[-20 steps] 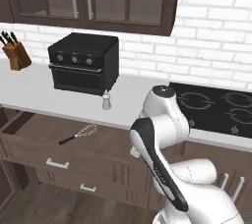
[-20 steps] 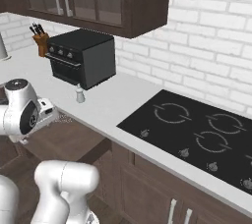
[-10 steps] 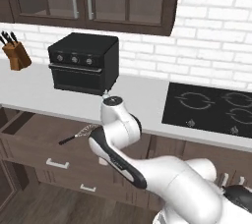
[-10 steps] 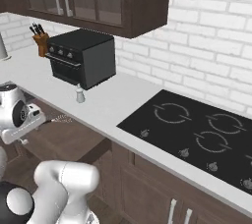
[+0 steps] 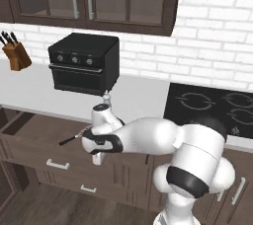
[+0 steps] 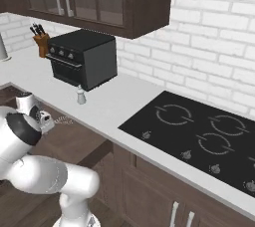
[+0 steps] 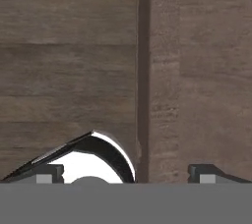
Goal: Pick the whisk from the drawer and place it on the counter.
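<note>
The whisk lies in the open drawer (image 5: 29, 129). Its black handle (image 5: 69, 140) shows left of my hand, and its wire head (image 6: 63, 120) shows near the drawer's back right. My gripper (image 5: 97, 160) hangs low over the drawer's right end, just right of the whisk and apart from it. In the hand view its two fingertips (image 7: 49, 173) stand wide apart, open, with nothing between them; behind them are brown wood panels with a dark seam. The light grey counter (image 5: 138, 99) runs behind the drawer.
A black toaster oven (image 5: 84, 63) and a small shaker (image 6: 79, 95) stand on the counter behind my hand. A knife block (image 5: 17, 54) is at the far left, and the black cooktop (image 5: 217, 110) at the right. Wall cabinets hang above.
The arm has swung left and down, from beside the cooktop to the right end of the drawer. The jaws stay open. The whisk has not moved.
</note>
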You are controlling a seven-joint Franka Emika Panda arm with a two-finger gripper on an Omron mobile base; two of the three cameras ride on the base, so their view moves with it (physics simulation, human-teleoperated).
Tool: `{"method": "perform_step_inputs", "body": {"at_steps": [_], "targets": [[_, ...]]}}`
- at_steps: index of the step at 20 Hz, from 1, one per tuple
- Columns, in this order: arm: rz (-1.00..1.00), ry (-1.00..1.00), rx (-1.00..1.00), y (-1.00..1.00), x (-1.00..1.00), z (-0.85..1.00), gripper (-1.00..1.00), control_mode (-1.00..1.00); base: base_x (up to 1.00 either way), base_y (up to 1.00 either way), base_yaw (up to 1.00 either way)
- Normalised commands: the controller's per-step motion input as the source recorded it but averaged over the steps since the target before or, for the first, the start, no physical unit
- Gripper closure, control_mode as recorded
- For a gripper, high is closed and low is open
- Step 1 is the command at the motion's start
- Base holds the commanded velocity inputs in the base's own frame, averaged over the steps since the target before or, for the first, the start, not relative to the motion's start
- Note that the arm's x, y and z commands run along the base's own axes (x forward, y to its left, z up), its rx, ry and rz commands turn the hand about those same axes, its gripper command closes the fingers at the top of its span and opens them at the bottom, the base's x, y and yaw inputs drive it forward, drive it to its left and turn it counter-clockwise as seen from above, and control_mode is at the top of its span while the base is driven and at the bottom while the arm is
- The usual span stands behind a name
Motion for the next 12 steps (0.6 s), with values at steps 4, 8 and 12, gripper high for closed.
{"method": "perform_step_inputs", "body": {"at_steps": [4, 8, 12], "targets": [[0.0, 0.01, -0.12, 0.05, 0.26, -0.36, -1.0, -1.0, 0.0, 0.0, 0.0], [0.0, 0.0, -0.05, 0.0, 0.3, -0.35, -1.0, -1.0, 0.0, 0.0, 0.0], [0.0, 0.0, -0.05, -0.04, 0.24, -0.39, -1.0, -1.0, 0.0, 0.0, 0.0]]}}
